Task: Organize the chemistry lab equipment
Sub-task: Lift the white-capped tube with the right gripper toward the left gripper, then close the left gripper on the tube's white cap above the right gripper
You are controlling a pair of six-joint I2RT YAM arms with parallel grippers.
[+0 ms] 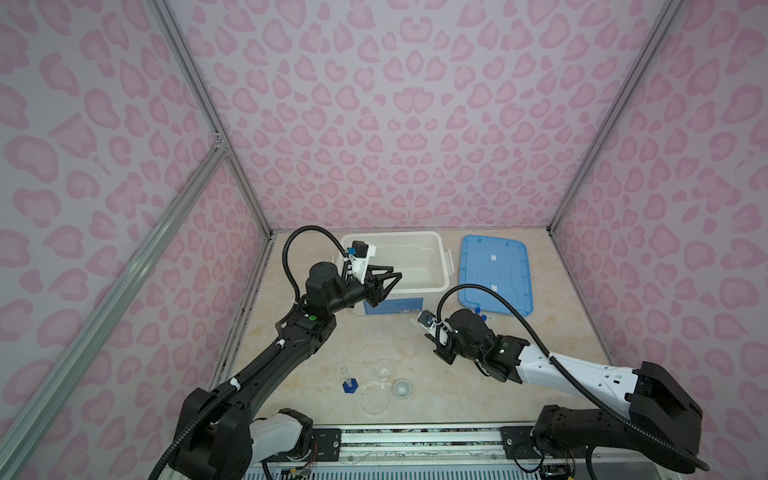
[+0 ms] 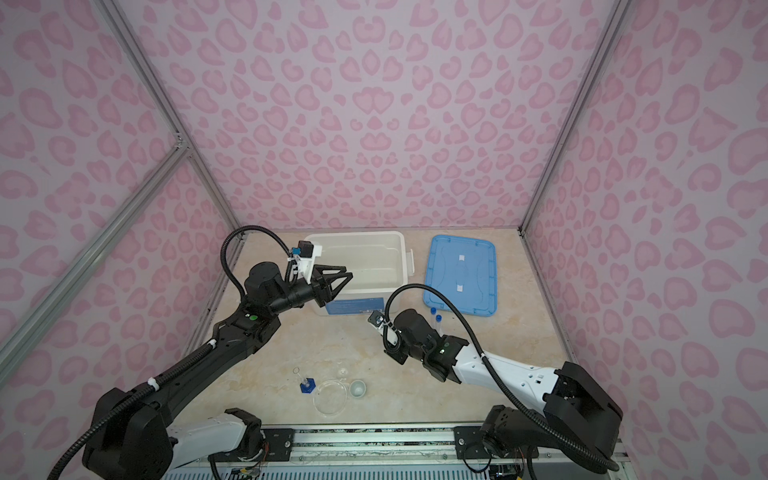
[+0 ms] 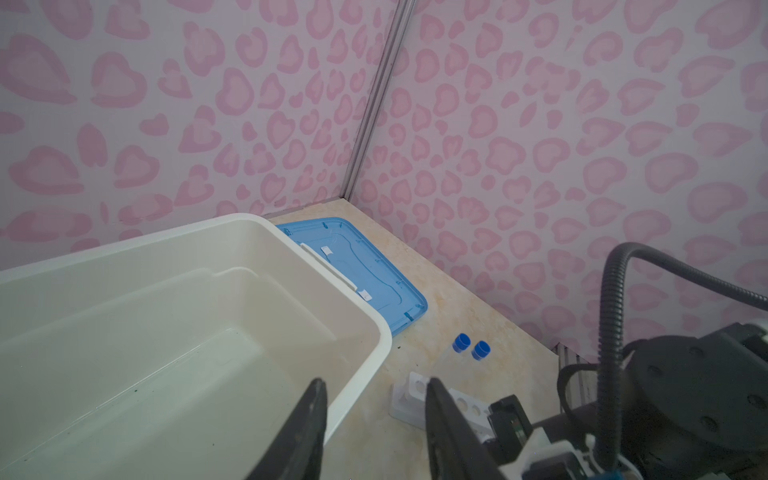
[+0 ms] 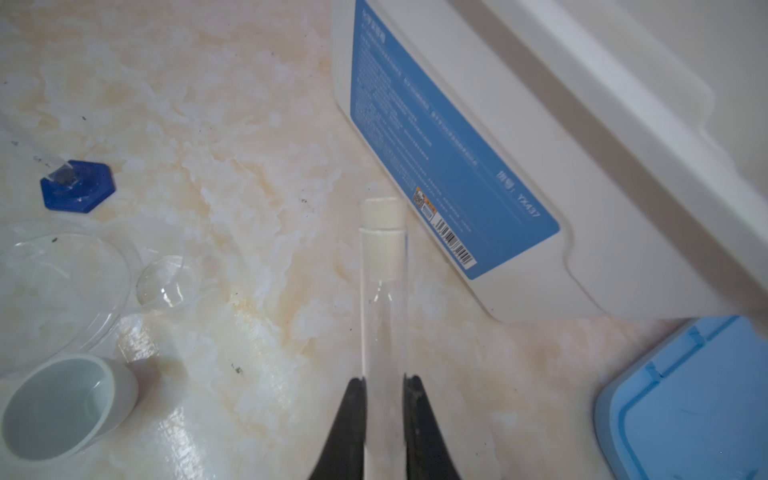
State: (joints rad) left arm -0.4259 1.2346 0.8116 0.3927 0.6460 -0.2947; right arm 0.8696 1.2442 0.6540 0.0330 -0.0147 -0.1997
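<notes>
My right gripper [image 4: 384,380] is shut on a clear test tube [image 4: 382,291] with a pale cap, held above the table near the bin's labelled side. Open and holding nothing, my left gripper [image 3: 376,386] hovers over the bin's near corner [image 1: 392,276]. A white rack [image 3: 409,399] with round holes stands beside the right wrist. Two blue-capped test tubes [image 3: 461,344] [image 1: 478,309] lie by the lid. Near the front edge stand the blue-based cylinder [image 1: 348,385] [image 4: 77,187], the clear round dish [image 1: 374,397] [image 4: 54,282] and the small cup [image 1: 402,388] [image 4: 62,409].
The large white bin [image 1: 440,257] [image 3: 365,316] stands open at the back. Its blue lid [image 1: 494,274] [image 4: 685,395] lies flat to its right. A small clear watch glass [image 4: 166,282] rests beside the dish. Pink patterned walls close three sides.
</notes>
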